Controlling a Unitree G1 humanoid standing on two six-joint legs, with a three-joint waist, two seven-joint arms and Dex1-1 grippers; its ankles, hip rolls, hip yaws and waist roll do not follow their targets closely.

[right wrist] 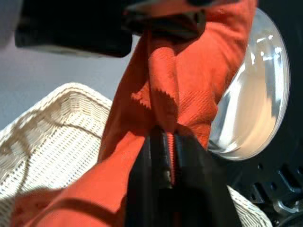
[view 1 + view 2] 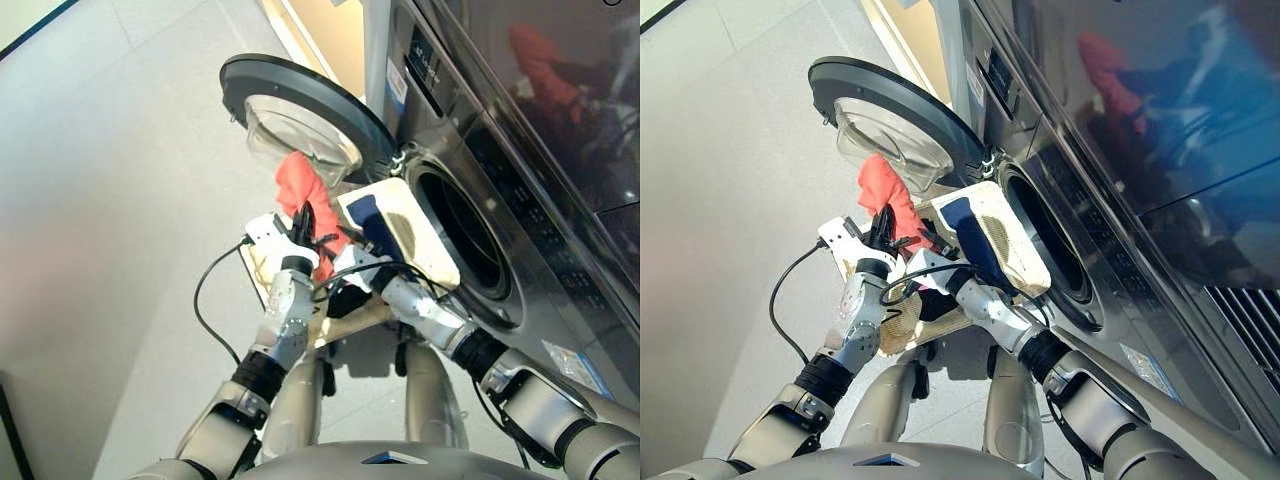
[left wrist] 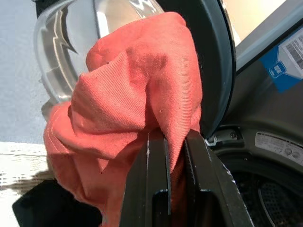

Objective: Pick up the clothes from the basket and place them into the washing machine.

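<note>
Red garment [image 2: 303, 190], bunched and raised above the basket [image 2: 425, 240], just in front of the open door [image 2: 300, 105] and left of the drum opening [image 2: 465, 235]. Left gripper [image 3: 175, 142] and right gripper [image 1: 163, 139] are both closed on its cloth. The navy garment [image 2: 365, 215] lies in the basket. Risks: with both grippers pinching one piece, uneven pulls may tear a hold loose; hanging cloth may snag the door or the drum rim.

Both silver-and-black arms reach forward and meet close together. The left gripper [image 2: 303, 222] points upward, its black fingers [image 3: 156, 161] pinched on a red-orange cloth garment [image 2: 300, 185] — the right gripper [image 1: 165, 142] clamps the same cloth just beside it.
</note>
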